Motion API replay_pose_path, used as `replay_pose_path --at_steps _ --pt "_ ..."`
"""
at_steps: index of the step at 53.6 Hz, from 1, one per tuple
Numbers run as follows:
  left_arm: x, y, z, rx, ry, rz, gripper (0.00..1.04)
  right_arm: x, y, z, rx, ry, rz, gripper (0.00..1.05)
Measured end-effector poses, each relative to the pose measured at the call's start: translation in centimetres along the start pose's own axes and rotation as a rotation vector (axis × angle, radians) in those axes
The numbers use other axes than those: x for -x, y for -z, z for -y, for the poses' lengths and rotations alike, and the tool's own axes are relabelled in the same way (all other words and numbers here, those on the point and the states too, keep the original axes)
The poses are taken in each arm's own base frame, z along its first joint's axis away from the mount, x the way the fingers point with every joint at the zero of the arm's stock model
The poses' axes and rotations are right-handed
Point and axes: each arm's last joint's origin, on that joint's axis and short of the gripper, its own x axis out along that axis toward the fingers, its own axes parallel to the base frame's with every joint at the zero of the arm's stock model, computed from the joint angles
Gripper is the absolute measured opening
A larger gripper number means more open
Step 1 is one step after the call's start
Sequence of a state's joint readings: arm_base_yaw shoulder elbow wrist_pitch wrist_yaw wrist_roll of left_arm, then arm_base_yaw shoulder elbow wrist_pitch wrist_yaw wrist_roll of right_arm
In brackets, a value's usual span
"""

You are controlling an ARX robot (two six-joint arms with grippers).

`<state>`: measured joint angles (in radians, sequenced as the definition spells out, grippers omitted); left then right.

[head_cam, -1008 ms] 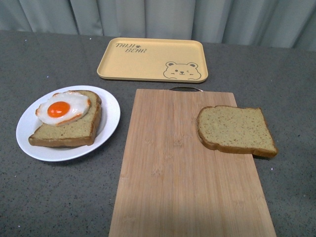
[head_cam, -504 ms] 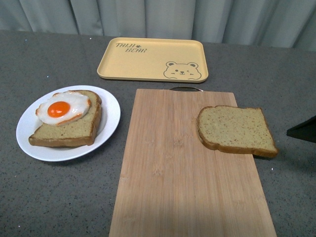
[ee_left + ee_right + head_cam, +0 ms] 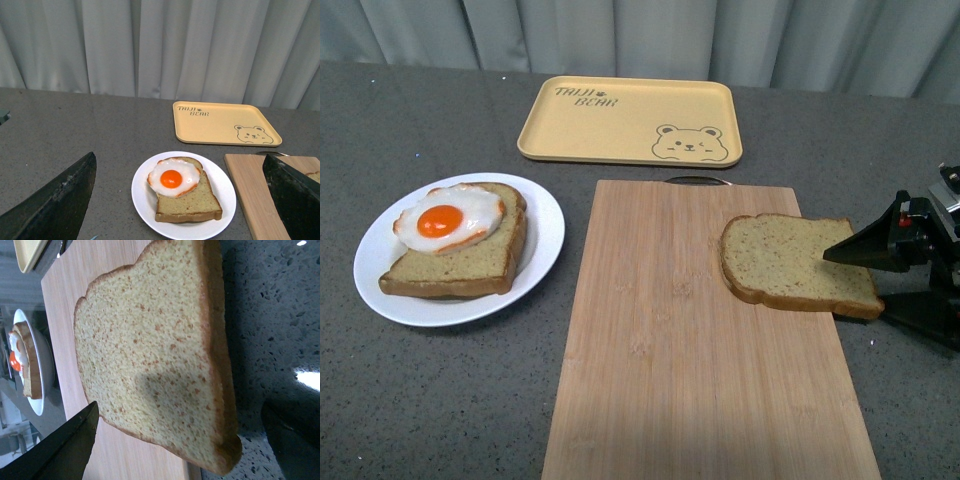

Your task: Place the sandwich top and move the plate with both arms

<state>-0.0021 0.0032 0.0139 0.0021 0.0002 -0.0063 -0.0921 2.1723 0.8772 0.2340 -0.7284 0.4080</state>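
Sandwich top [image 3: 790, 262] lies flat at the right of the front view, on the right part of the wooden cutting board [image 3: 680, 350]. Its lower right corner hangs past the board's edge. It has not moved over the last second.

What is new is the right gripper [image 3: 852, 282]. A second ago the front view showed no arm, and half a second ago only a dark tip at the right edge of the frame. Now the gripper reaches in from that edge. One finger lies over the slice's right end, the other lower down beside the board, over the grey table [image 3: 420, 400]. The fingers are spread, not pinching. In the right wrist view the slice fills the space between them, its broad cut face towards the camera. I judge this the approach to the first pick, with closing on the overhanging edge the likely next step. Whether either finger touches the bread yet, I cannot tell.

At the left of the front view the plate [image 3: 545, 235] sits unchanged, holding the other slice [image 3: 460, 262] with its fried egg [image 3: 445, 218]. The yellow tray [image 3: 630, 120] stands at upper centre. The left gripper [image 3: 179, 156] shows only in its own wrist view, its fingers spread wide and empty, well back from the plate.
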Motion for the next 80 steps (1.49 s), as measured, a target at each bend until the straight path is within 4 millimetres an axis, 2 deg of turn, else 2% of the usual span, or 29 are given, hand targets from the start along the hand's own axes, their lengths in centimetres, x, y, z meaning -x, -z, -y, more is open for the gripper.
replay_pose_path --at_steps 8,20,23,26,34,41,45,58,64,69,80 --pt "0.0 0.0 0.0 0.0 0.0 0.0 0.98 -0.3 0.0 0.1 -0.027 0.033 -0.014 0.62" --pt "0.0 0.0 0.0 0.0 0.0 0.0 0.98 0.1 -0.1 0.0 -0.042 0.044 -0.035 0.14" --pt "0.0 0.0 0.0 0.0 0.0 0.0 0.98 0.5 -0.2 -0.5 -0.03 0.03 -0.027 0.07" --pt "0.0 0.0 0.0 0.0 0.0 0.0 0.98 1.2 -0.5 -0.9 -0.017 0.001 -0.009 0.03" --pt "0.0 0.0 0.0 0.0 0.0 0.0 0.98 3.6 -1.2 -3.3 0.048 -0.125 0.054 0.03" --pt "0.0 0.0 0.0 0.0 0.0 0.0 0.98 4.2 -1.1 -6.1 0.133 -0.274 0.073 0.03" --pt "0.0 0.0 0.0 0.0 0.0 0.0 0.98 2.6 -0.7 -9.0 0.19 -0.344 0.054 0.03" --pt "0.0 0.0 0.0 0.0 0.0 0.0 0.98 -3.8 0.9 -14.8 0.249 -0.432 -0.068 0.03" --pt "0.0 0.0 0.0 0.0 0.0 0.0 0.98 -8.0 2.2 -18.3 0.281 -0.438 -0.149 0.03" --pt "0.0 0.0 0.0 0.0 0.0 0.0 0.98 -11.1 3.3 -20.1 0.297 -0.439 -0.209 0.03" --pt "0.0 0.0 0.0 0.0 0.0 0.0 0.98 -14.1 3.8 -21.8 0.286 -0.43 -0.235 0.03"
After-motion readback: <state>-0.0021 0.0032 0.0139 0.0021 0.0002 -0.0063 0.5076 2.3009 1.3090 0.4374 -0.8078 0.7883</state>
